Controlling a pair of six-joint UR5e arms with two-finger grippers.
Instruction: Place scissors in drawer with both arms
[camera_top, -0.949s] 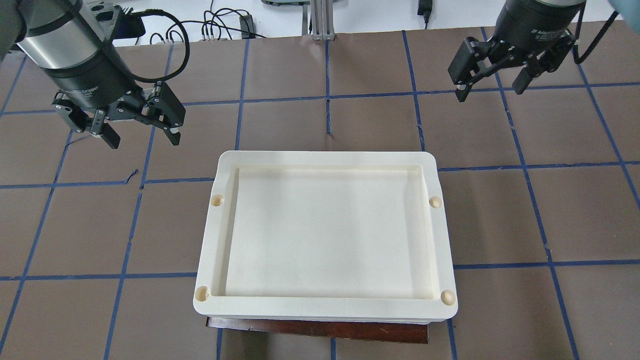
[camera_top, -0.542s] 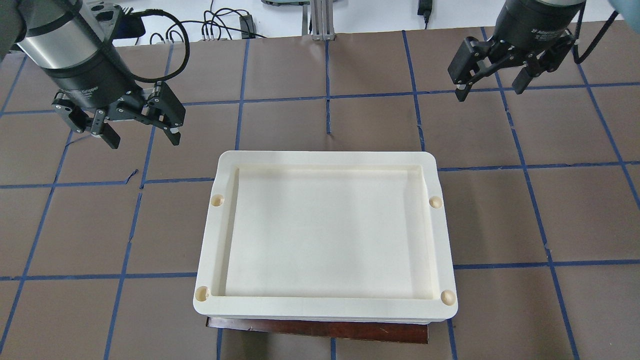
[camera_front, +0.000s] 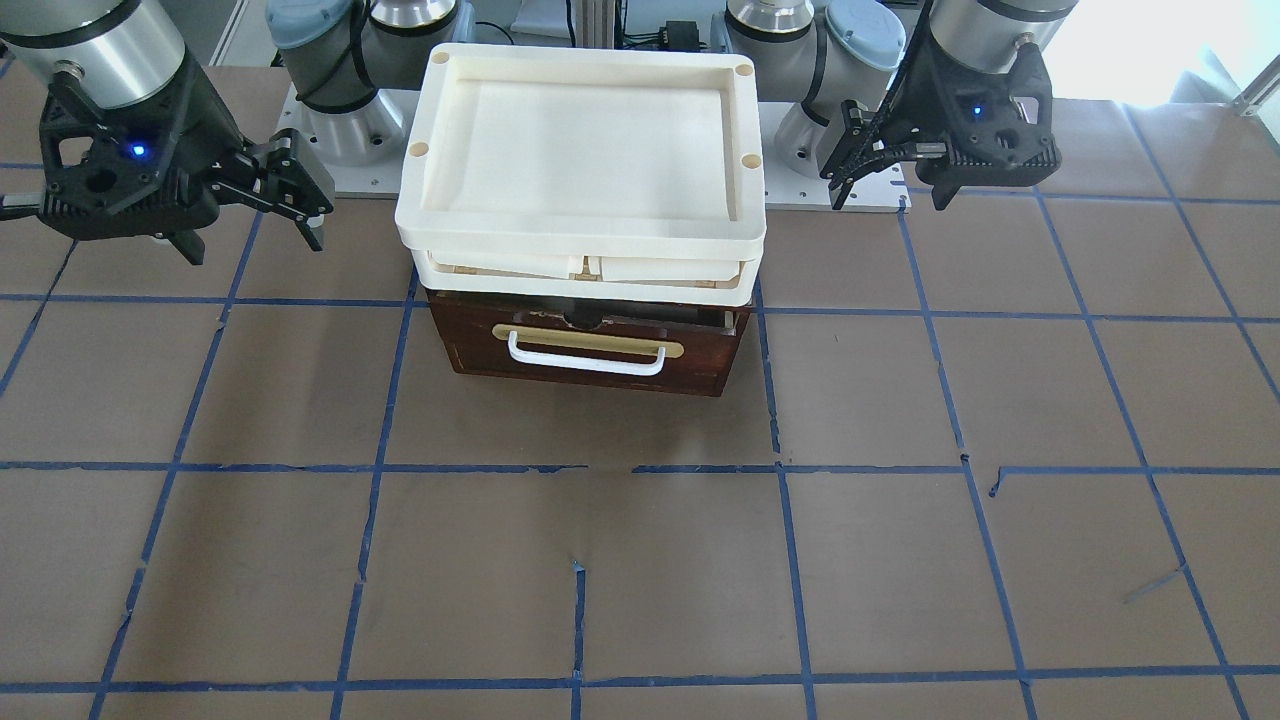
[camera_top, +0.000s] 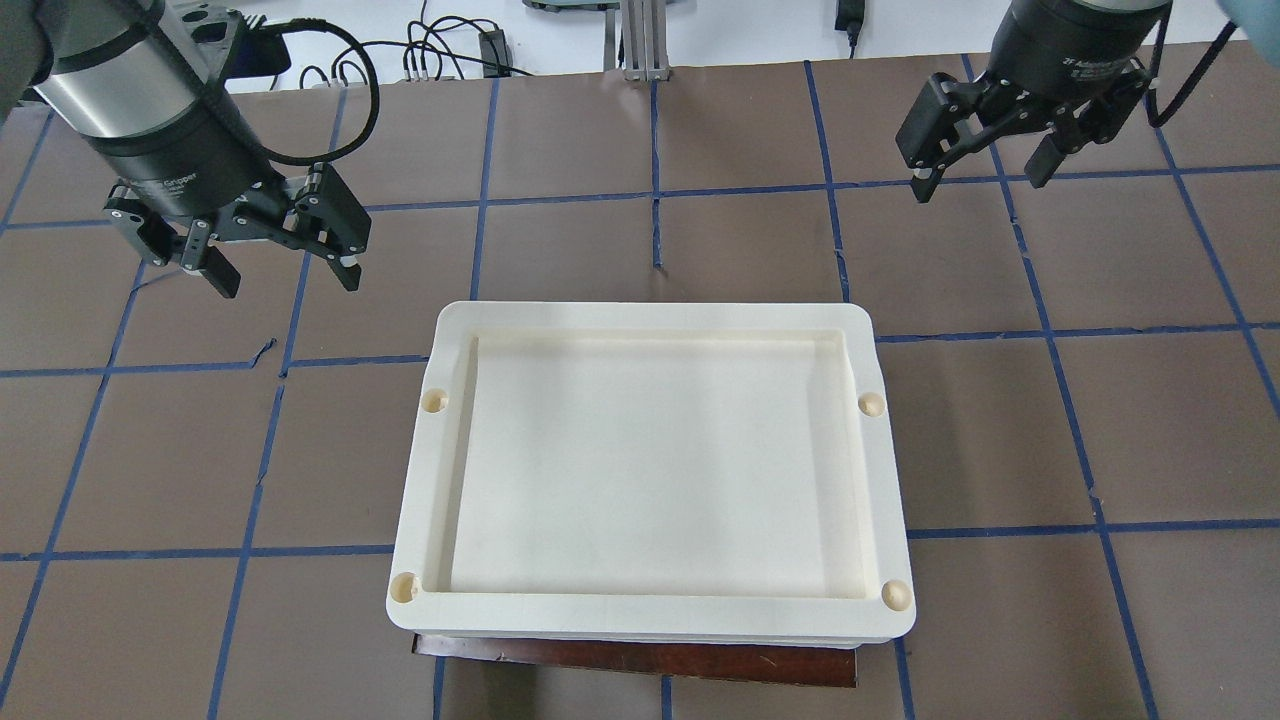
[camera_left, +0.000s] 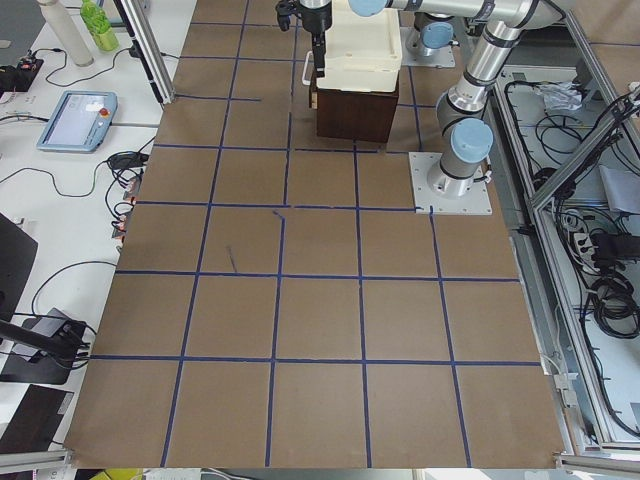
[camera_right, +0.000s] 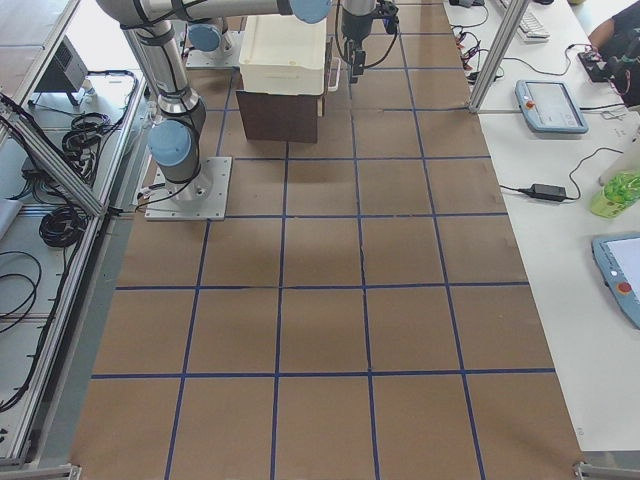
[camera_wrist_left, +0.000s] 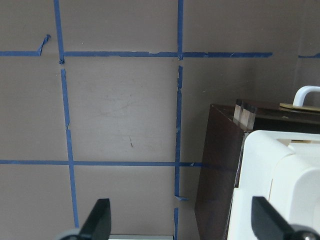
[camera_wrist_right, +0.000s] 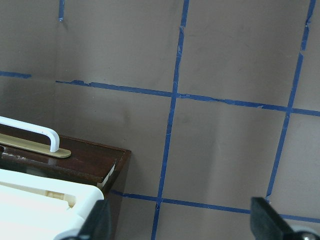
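While hanging clear of everything, grip nothing: left tool (camera_top: 287, 280) and right tool (camera_top: 978, 182), fingers (camera_top: 340, 235) of each spread wide apart, each lit by a small blue light (camera_front: 137, 151), one off each side of the stack. Sitting squarely on the drawer (camera_front: 705, 355) and covering its whole top: two cream trays (camera_front: 585, 238), nested one on the other, overhanging it at the sides. Centred near the robot's base, with white handle (camera_front: 588, 364) and brass plate (camera_front: 600, 347) facing away from the robot; looks slightly open. Cannot find the scissors in any view. Underneath, brown surface (camera_front: 680, 570) ruled into squares by blue tape (camera_front: 300, 466), nicked and torn in places. Beyond its long edge, white benches (camera_left: 30, 160) with a tablet (camera_left: 75, 118), cables and a green bottle (camera_left: 97, 22); metal framing along the robot's side.
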